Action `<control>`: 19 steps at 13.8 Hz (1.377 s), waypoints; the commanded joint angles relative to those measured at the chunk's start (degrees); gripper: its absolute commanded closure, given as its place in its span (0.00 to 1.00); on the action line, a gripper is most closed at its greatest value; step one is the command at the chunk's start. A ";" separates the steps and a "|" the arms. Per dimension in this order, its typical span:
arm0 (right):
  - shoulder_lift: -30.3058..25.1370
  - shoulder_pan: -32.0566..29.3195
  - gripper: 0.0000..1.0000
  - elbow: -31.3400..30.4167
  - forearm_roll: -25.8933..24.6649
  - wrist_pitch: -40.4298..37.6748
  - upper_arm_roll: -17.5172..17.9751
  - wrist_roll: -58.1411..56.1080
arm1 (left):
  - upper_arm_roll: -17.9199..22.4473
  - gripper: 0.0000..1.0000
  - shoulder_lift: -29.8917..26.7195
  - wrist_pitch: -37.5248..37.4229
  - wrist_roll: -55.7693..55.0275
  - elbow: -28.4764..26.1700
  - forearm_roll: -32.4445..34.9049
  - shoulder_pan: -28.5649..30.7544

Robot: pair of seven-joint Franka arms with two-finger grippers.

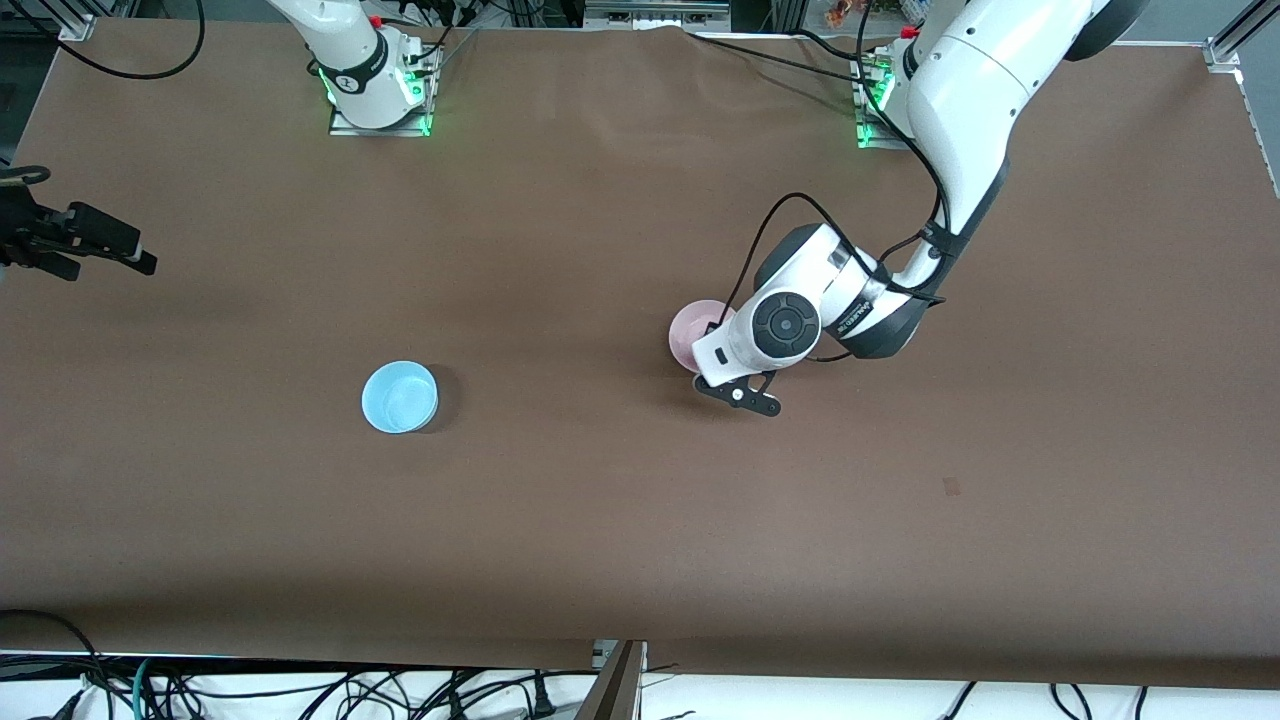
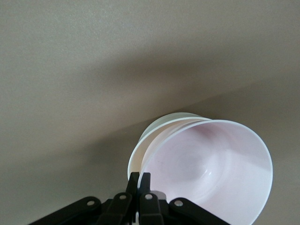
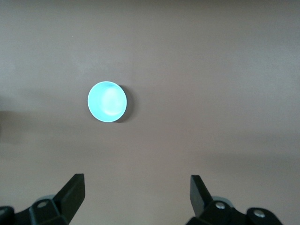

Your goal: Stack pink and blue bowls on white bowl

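Brown paper covers the bench (image 1: 600,560). Left end effector (image 2: 139,180) is clamped on the rim of the pink bowl (image 2: 211,173), nested in the white bowl (image 2: 154,131). Right end effector (image 3: 136,192) waits, fingers wide, at its end of the bench. Blue bowl (image 1: 399,397) stands alone, toward the right arm's end.
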 commanded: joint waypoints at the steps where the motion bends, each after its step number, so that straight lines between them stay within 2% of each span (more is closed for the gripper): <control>1: -0.25 -0.23 0.01 2.37 0.40 -1.77 0.88 0.78 | 0.03 1.00 -0.07 0.72 -0.65 -0.29 0.78 -0.32; 4: -0.43 0.21 0.00 3.25 -0.57 -4.40 1.24 3.15 | 0.03 1.00 0.11 0.81 -0.74 -0.38 0.78 -0.32; 5: -0.52 0.30 0.01 3.78 -1.09 -4.67 1.32 3.06 | 0.03 0.96 0.11 0.81 -0.83 -0.38 0.78 -0.32; 6: -0.52 0.30 0.00 3.96 -1.19 -5.45 1.76 3.06 | 0.03 0.01 0.02 0.64 -0.66 -0.29 0.78 -0.23; 9: -0.52 0.30 0.01 4.05 -4.43 -5.46 3.78 3.06 | 0.03 0.00 -0.51 0.11 -0.83 -0.21 0.60 0.12; 13: -0.52 0.21 0.01 5.01 -4.53 -5.64 4.23 2.54 | 0.03 0.00 -2.78 -1.64 -0.92 0.32 0.60 0.29; 15: -0.52 0.03 0.01 5.36 -3.82 -6.42 3.44 2.18 | 0.21 0.00 -5.94 -4.27 -0.83 0.76 0.60 1.17; 19: -0.52 0.03 0.00 5.54 -3.65 -7.75 4.04 3.23 | 0.82 0.00 -13.67 -7.01 -0.48 0.85 1.22 5.81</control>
